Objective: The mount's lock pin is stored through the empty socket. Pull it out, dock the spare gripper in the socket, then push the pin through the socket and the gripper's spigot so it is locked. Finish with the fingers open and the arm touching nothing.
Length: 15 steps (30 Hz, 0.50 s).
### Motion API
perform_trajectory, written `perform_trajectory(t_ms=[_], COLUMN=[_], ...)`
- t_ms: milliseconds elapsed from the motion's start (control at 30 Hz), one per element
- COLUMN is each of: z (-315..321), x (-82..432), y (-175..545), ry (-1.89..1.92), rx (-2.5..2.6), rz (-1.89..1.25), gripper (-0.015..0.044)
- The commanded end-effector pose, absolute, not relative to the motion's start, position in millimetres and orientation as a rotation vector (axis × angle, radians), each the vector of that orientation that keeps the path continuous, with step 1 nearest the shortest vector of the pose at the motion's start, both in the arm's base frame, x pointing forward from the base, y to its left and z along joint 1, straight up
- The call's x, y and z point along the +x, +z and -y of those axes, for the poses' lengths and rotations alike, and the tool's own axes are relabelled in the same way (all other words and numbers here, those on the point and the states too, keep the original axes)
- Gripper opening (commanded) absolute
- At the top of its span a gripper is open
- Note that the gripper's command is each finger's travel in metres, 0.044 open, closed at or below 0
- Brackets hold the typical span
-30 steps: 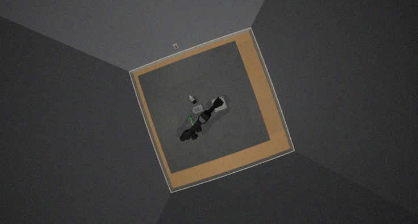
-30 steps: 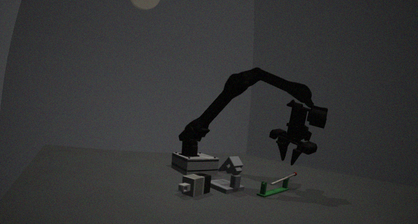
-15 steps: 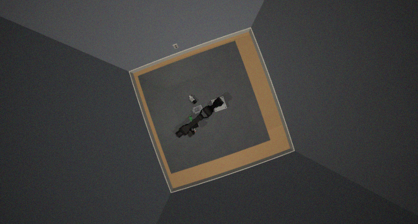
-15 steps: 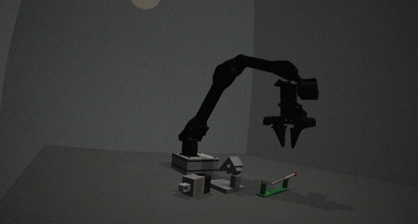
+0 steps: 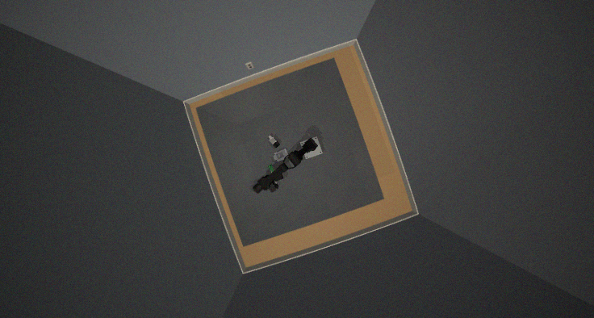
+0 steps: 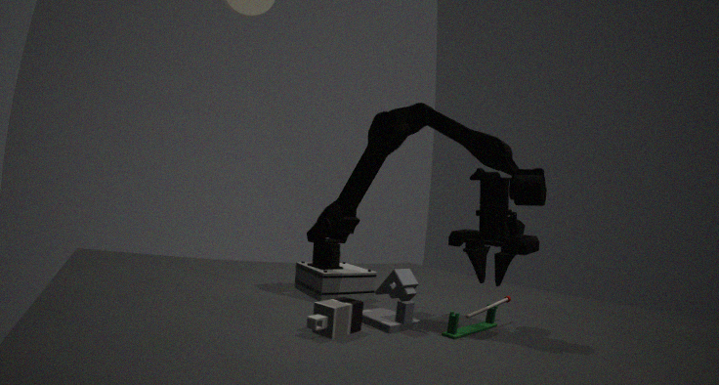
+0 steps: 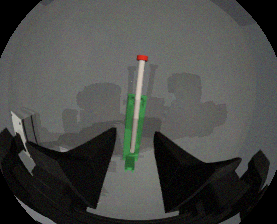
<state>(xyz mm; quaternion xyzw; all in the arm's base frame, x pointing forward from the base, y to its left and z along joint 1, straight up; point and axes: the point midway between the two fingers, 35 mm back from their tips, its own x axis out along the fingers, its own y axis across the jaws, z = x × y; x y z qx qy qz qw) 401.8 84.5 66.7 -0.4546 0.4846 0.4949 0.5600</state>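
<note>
The lock pin (image 6: 488, 307) (image 7: 139, 80), pale with a red head, lies tilted on the green cradle (image 6: 475, 328) (image 7: 130, 117) (image 5: 270, 168). Its head end is raised past one post; its plain tip is lower, near the other post. My gripper (image 6: 489, 283) (image 7: 135, 134) is partly open and empty above the pin, one finger to each side of it in the wrist view. The mount (image 6: 403, 281) (image 5: 280, 154) is grey with an angled socket; no pin shows in it. The spare gripper (image 6: 331, 319) (image 5: 273, 140), a pale block with a dark end and a square spigot, lies on the floor beside the mount.
The arm's pale base box (image 6: 347, 283) (image 5: 316, 152) (image 7: 20, 127) stands behind the mount in the exterior view. The mount stands between the spare gripper and the green cradle. The arm arches high over the space between its base and the cradle.
</note>
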Motion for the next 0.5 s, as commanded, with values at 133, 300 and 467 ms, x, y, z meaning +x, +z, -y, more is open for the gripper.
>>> perform_trajectory(t_ms=[133, 300, 467], z=[-83, -83, -83], x=[401, 402, 402], y=[49, 41, 33], ry=[1.167, 1.167, 1.167], rx=[-1.075, -1.075, -1.075], rz=[-1.145, -1.145, -1.145], gripper=[0.0180, 0.0180, 0.0180])
